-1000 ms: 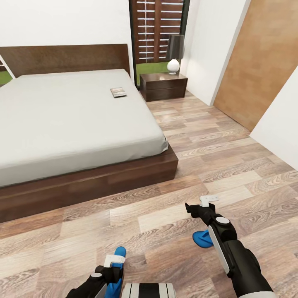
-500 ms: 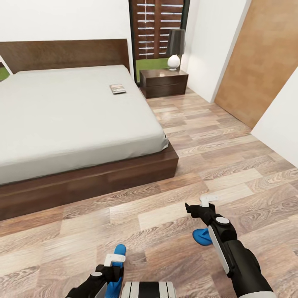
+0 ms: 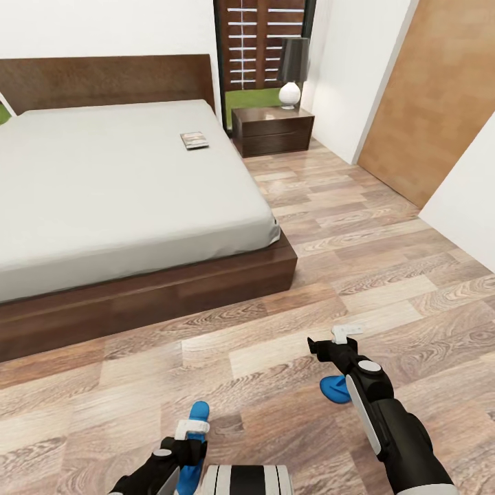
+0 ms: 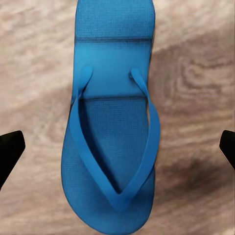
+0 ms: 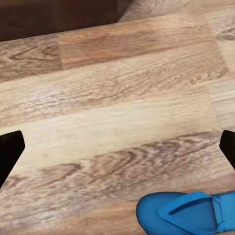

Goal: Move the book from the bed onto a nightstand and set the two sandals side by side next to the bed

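Both claws low over the wood floor, a blue sandal beneath each.

Left claw [image 3: 191, 432] spread wide, hanging right above one sandal [image 4: 111, 122] lying flat, straps up, centred between the finger tips [image 4: 11, 149] without touching. Right claw [image 3: 335, 338] likewise wide, holding nothing, with the second sandal [image 5: 188, 213] on the planks [image 5: 112, 112] just behind and below it, toe end showing beside the forearm. Well apart from both, the book [image 3: 194, 140] flat on the bed [image 3: 117, 179] near the headboard side, close to the nightstand [image 3: 273, 130] carrying a lamp [image 3: 291, 72].
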